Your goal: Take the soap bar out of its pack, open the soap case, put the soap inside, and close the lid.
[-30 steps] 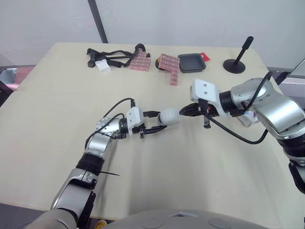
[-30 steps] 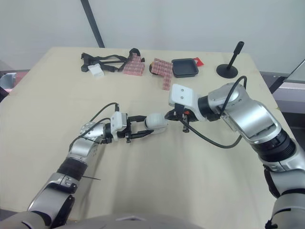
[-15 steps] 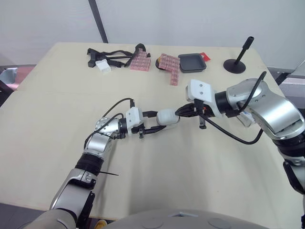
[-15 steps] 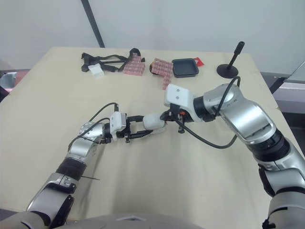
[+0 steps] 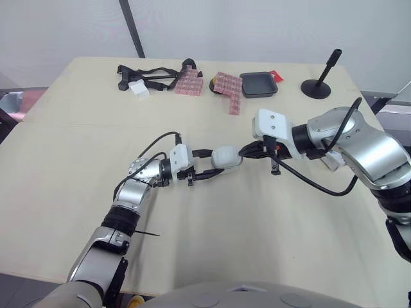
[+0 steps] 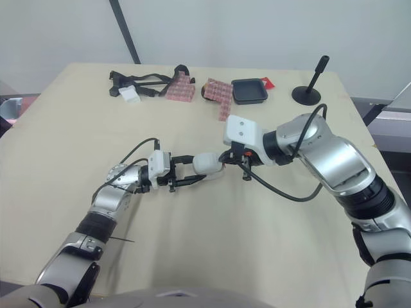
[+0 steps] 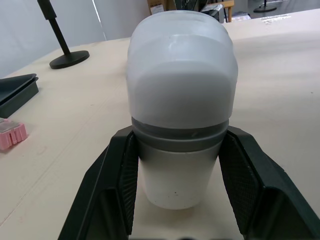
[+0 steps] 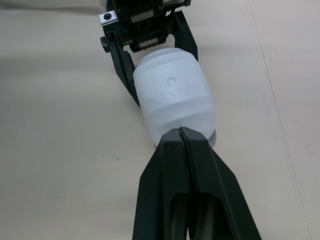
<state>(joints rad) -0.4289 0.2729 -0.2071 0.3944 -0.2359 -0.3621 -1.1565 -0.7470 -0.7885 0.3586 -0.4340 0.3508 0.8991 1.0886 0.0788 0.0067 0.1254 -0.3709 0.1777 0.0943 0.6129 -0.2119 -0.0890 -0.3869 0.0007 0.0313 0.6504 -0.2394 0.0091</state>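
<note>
A white soap case [image 5: 226, 156] with a translucent lid lies near the table's middle, lid closed. My left gripper [image 5: 217, 163] is shut on it, one black finger on each side of its base [image 7: 175, 175]. From the right, my right gripper [image 5: 243, 153] reaches in with its two fingers pressed together, and their tips [image 8: 181, 132] touch the case's far end [image 8: 172, 100]. Two pink patterned packs [image 5: 189, 83] [image 5: 230, 90] lie at the far side of the table.
A black tray [image 5: 258, 83] and a black stand with an upright handle [image 5: 318, 86] sit at the back right. Black straps with a white block [image 5: 148, 77] lie at the back left. A black cable [image 5: 314, 183] trails from my right arm over the table.
My right gripper has moved left, up against the end of the case. The left gripper and the case have barely shifted.
</note>
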